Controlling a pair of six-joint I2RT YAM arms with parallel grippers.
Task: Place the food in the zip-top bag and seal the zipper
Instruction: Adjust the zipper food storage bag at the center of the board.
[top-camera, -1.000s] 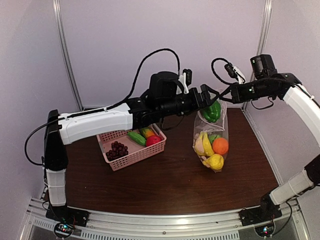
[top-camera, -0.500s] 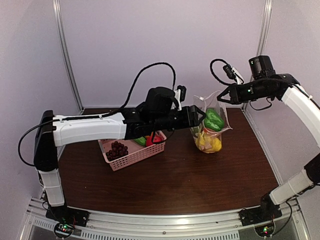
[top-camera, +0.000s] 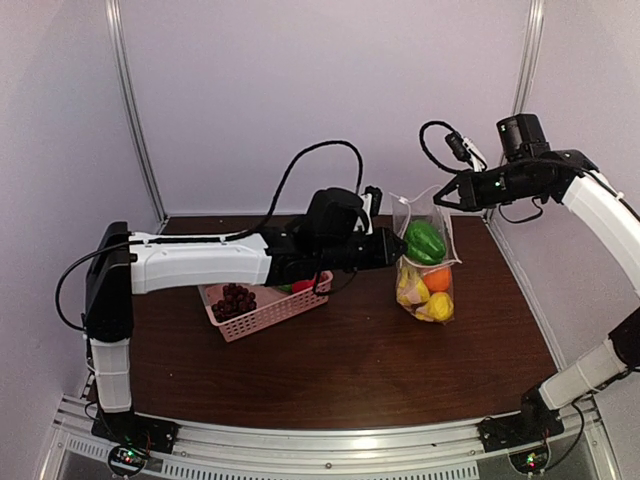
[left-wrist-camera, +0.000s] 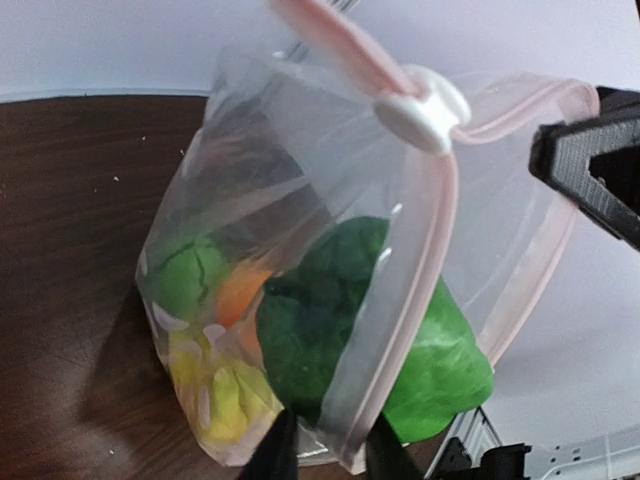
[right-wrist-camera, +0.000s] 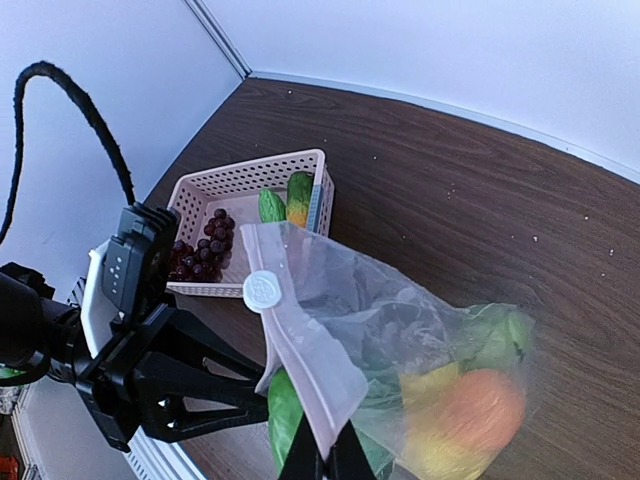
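**Hanging between two pincers: a bag partly filled**

Nearest the arm bases lies the dark counter (top-camera: 330, 380). On its left half stands the pink basket (top-camera: 280, 312), with the grapes (top-camera: 235, 298) in its left end. The right wrist view shows a cucumber (right-wrist-camera: 270, 205) at the basket's far end. Something red (top-camera: 303, 287) peeps out from under the left arm.

Just right of the basket and apart from it, the zip-top bag (left-wrist-camera: 260, 170) is held upright. Whether its bottom rests on the counter cannot be told. Low inside it sit the lemon (top-camera: 440, 305), the banana (top-camera: 408, 290) and the orange (top-camera: 437, 280). The green pepper (top-camera: 425, 240) lies on top of them, close under the mouth.

The zipper (left-wrist-camera: 400, 290) gapes open below its white slider (left-wrist-camera: 420, 105), and its two strips spread apart.

The left pincer (left-wrist-camera: 325, 452) reaches in from the left. Its fingers (left-wrist-camera: 275, 455) stand narrowly apart on either side of one zipper strip. Whether they already pinch it I cannot tell.

Farther back and higher, the right pincer (right-wrist-camera: 322, 455) is clenched on the bag's mouth edge and carries that top corner.
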